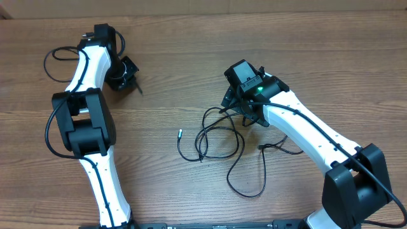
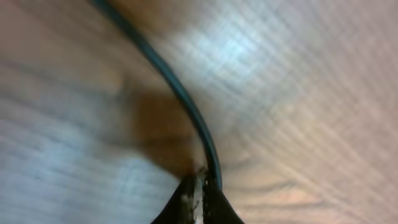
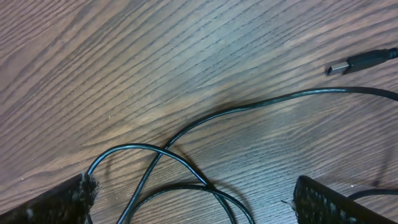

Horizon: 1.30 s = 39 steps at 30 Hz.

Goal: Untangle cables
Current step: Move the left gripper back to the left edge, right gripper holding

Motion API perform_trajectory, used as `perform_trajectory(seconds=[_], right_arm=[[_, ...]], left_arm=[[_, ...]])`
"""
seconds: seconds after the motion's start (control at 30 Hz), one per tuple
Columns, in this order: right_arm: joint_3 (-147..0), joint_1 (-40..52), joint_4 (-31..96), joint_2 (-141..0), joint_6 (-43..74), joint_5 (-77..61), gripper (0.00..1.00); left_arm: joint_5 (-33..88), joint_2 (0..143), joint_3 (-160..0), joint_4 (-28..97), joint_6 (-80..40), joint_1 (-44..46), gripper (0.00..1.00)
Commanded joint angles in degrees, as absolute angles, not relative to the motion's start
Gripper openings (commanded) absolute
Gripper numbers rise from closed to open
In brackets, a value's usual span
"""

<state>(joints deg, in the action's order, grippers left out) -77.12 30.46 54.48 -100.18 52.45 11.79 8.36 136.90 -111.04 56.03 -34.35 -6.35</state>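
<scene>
Those thin, floppy cables (image 1: 203, 135) sit loosely tangled on the counter (image 1: 191, 38) right under the wide-open, empty right claw (image 3: 193, 199), the left claw (image 2: 200, 193) is pinched shut with a cord (image 2: 183, 93) at its tips, so I'd grab by the stiff plug (image 3: 364, 61).

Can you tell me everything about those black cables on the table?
The cables are thin, black and rubbery-looking. They lie flat on the wooden table in loose loops that cross each other. One free end points left, and the right wrist view shows a small metal-tipped plug. The open right gripper hangs over the tangle, gripping nothing. Away from the tangle, a cord runs into the shut left gripper.
</scene>
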Motion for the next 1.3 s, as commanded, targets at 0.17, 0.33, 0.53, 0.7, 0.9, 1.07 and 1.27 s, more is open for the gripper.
perform_trajectory(seconds=[0.17,0.33,0.53,0.7,0.9,1.07,1.27], right_arm=[[-77.1,30.5,54.3,-99.0,52.4,11.9,1.0],[-77.1,30.5,54.3,-99.0,52.4,11.9,1.0],[-77.1,30.5,54.3,-99.0,52.4,11.9,1.0],[-77.1,30.5,54.3,-99.0,52.4,11.9,1.0],[-77.1,30.5,54.3,-99.0,52.4,11.9,1.0],[-77.1,30.5,54.3,-99.0,52.4,11.9,1.0],[-77.1,30.5,54.3,-99.0,52.4,11.9,1.0]], left_arm=[[5.8,142.2,-101.2,40.6,-32.6,-8.2,0.09],[5.2,142.2,-97.5,35.0,-32.6,-9.7,0.09],[0.1,142.2,-92.7,31.0,-30.2,-12.3,0.15],[-1.1,142.2,-92.2,32.1,-24.3,-17.0,0.16],[-1.1,142.2,-92.2,32.9,-20.6,-24.3,0.41],[-0.5,142.2,-92.2,33.2,-19.2,-29.7,0.34],[0.0,142.2,-92.2,32.4,-19.2,-31.2,0.08]])
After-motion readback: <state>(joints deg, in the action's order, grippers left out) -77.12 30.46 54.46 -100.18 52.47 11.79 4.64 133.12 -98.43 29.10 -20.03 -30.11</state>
